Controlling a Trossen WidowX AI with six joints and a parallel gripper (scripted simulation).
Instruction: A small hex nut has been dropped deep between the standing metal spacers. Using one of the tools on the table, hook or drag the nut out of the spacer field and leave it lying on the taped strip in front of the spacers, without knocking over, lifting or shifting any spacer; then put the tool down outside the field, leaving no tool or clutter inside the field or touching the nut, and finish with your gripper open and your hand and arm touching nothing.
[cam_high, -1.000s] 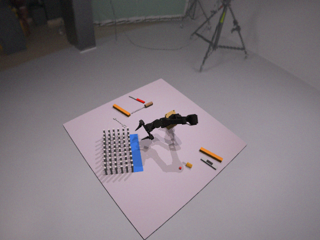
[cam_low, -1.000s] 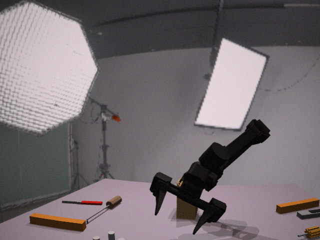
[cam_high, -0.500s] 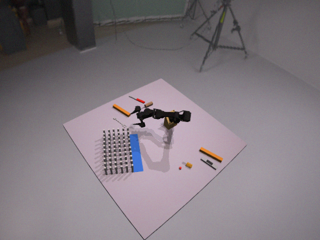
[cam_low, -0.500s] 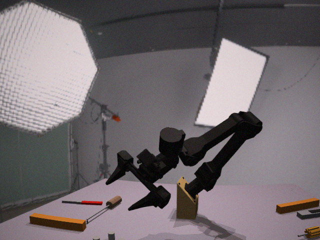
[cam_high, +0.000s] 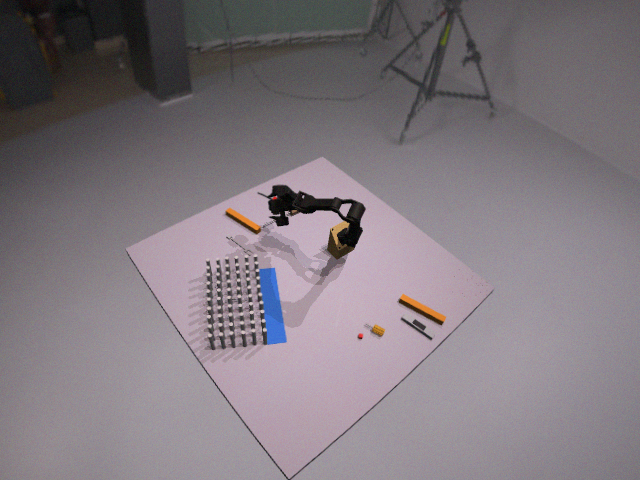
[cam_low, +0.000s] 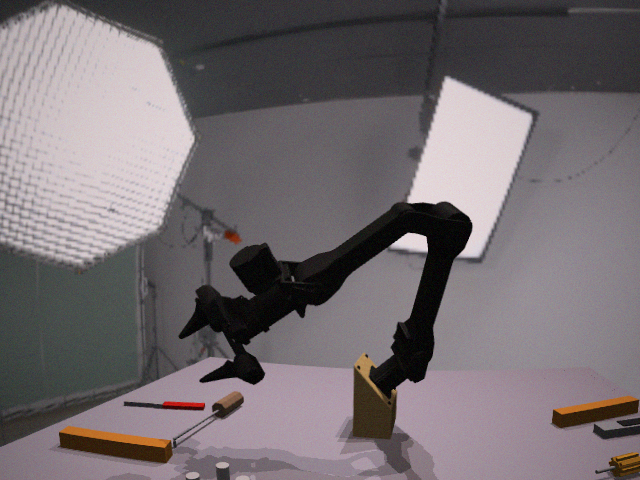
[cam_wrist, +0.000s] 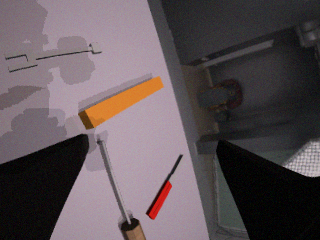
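My gripper (cam_low: 191, 359) (cam_wrist: 154, 144) is open and empty, raised above the table near the wooden-handled tool (cam_low: 228, 404) (cam_wrist: 115, 185), whose thin metal shaft ends beside an orange bar. A red-handled tool (cam_low: 183, 405) (cam_wrist: 160, 200) lies beyond it. A thin grey forked tool (cam_high: 238, 243) (cam_wrist: 65, 54) lies flat between that bar and the spacers. The grey metal spacers (cam_high: 208, 263) (cam_low: 222, 471) stand upright in rows, with the blue taped strip (cam_high: 279, 325) along one side. The hex nut cannot be made out clearly among the spacers.
One orange bar (cam_high: 242, 220) (cam_low: 115, 444) (cam_wrist: 125, 101) lies near the tools; another orange bar (cam_high: 422, 308) (cam_low: 594, 411) lies across the table. Near that one are a dark flat tool (cam_high: 424, 333), a yellow-handled tool (cam_high: 378, 330) (cam_low: 625, 463) and a small red piece (cam_high: 360, 335).
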